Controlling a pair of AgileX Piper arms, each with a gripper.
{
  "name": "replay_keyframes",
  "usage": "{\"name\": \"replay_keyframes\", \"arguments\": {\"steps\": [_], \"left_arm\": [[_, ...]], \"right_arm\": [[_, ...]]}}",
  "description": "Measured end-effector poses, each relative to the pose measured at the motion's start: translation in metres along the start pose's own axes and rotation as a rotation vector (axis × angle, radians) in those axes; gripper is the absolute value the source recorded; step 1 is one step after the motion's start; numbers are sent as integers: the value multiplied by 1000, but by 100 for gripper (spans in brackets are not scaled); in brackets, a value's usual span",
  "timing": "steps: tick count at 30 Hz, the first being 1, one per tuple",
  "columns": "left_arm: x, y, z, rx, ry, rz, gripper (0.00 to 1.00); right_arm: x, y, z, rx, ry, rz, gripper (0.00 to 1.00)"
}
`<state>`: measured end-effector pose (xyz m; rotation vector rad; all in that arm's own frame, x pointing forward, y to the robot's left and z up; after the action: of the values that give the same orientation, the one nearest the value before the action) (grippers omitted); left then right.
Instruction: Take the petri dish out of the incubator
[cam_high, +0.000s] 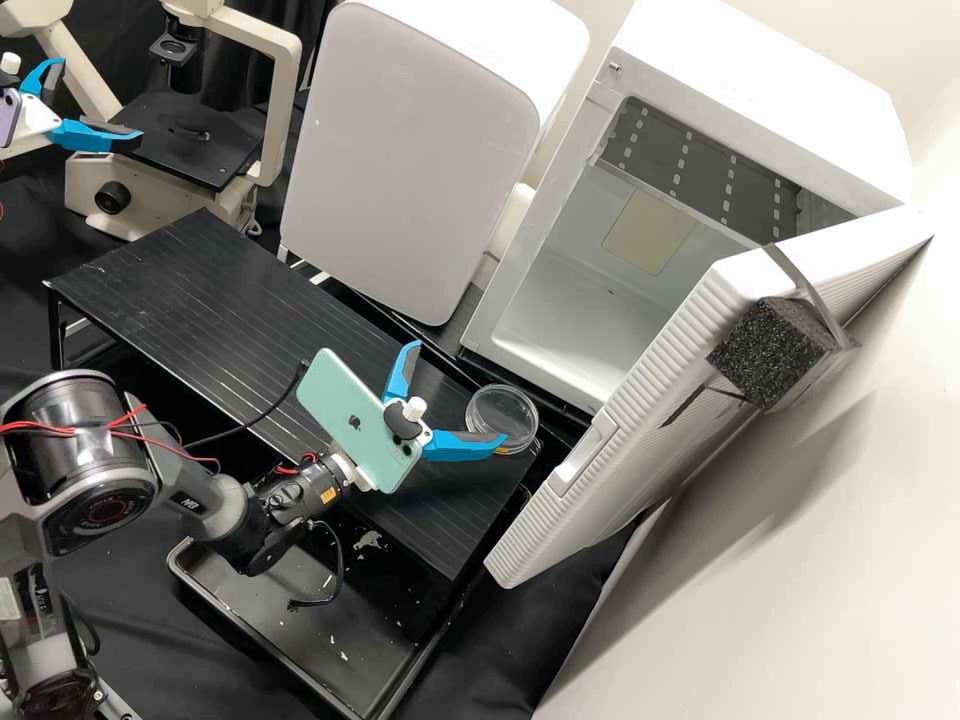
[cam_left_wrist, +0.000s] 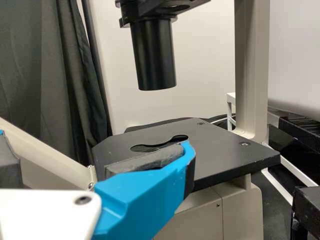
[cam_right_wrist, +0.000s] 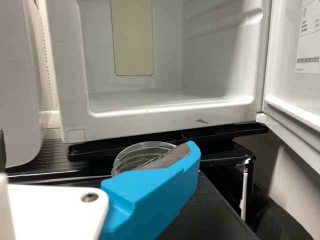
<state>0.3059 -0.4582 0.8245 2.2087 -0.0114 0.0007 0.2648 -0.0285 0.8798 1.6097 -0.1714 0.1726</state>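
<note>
- Petri dish (cam_high: 504, 408): round and clear, outside the incubator (cam_high: 760, 90), flat on the black shelf (cam_high: 180, 290) just in front of it.
- Right gripper (cam_high: 460, 391): open, blue fingers spread wide beside the dish; one fingertip overlapping the dish's rim in the high view, contact impossible to tell.
- Left gripper (cam_high: 100, 100): open, fingers well apart, near the black stage (cam_high: 190, 150) of the pale microscope (cam_high: 285, 100).
- Incubator: white, with door (cam_high: 740, 290) swung wide and black foam block (cam_high: 765, 350) strapped on.
- Phone (cam_high: 345, 410): pale green, mounted behind the right gripper's fingers.
- Tray (cam_high: 280, 630): dark, below shelf level.
</note>
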Motion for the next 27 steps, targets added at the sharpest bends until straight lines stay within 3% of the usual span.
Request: {"name": "replay_keyframes", "arguments": {"steps": [6,12,19,27], "left_arm": [[0,0,0,0,0,0,100],[0,0,0,0,0,0,100],[0,0,0,0,0,0,100],[0,0,0,0,0,0,100]], "right_arm": [[14,4,16,-49,-40,23,100],[27,8,33,-53,-77,47,100],[37,11,36,-57,-81,52,100],[57,1,47,-92,-130,12,100]]}}
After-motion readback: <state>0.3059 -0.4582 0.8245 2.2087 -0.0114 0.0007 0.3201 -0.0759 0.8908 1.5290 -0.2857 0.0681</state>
